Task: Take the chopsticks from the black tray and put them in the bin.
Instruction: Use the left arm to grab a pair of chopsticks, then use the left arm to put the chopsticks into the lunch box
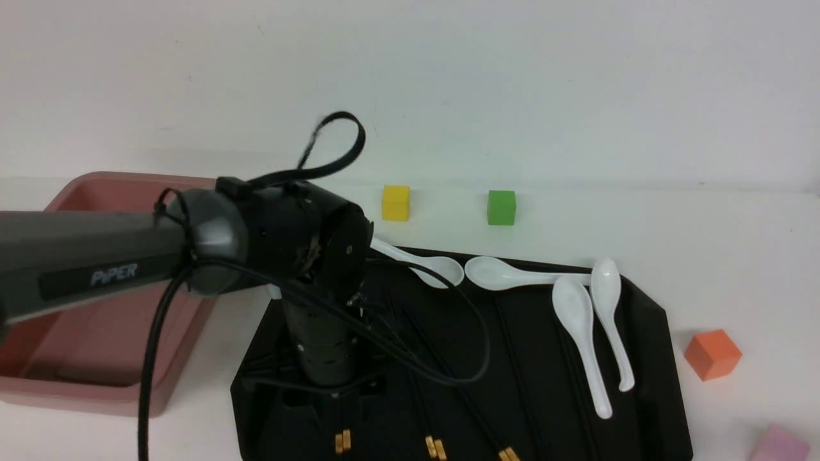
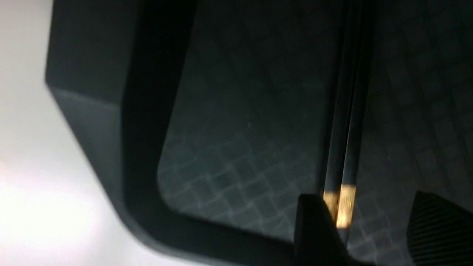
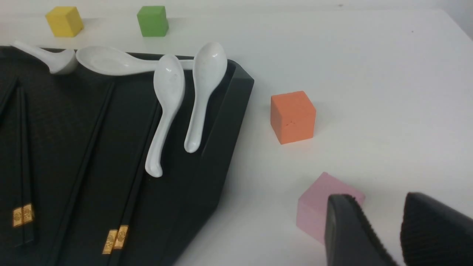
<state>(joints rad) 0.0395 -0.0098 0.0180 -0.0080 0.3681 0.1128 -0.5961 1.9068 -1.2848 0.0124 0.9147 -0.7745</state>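
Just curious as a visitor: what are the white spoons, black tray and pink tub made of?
White spoons: glossy, with bright highlights, glazed ceramic or melamine. Black tray: probably plastic or lacquer, smooth rim, faint grid texture on its floor. Bin: likely moulded plastic, matte, rounded rim.

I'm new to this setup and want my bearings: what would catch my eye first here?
The left arm stretches in from the left and bends down over the black tray, hiding its left part. Four white soup spoons stand out on the tray's far and right side, while the chopsticks show gold caps at its near edge. The pink bin sits left of the tray, and an orange cube lies to its right.
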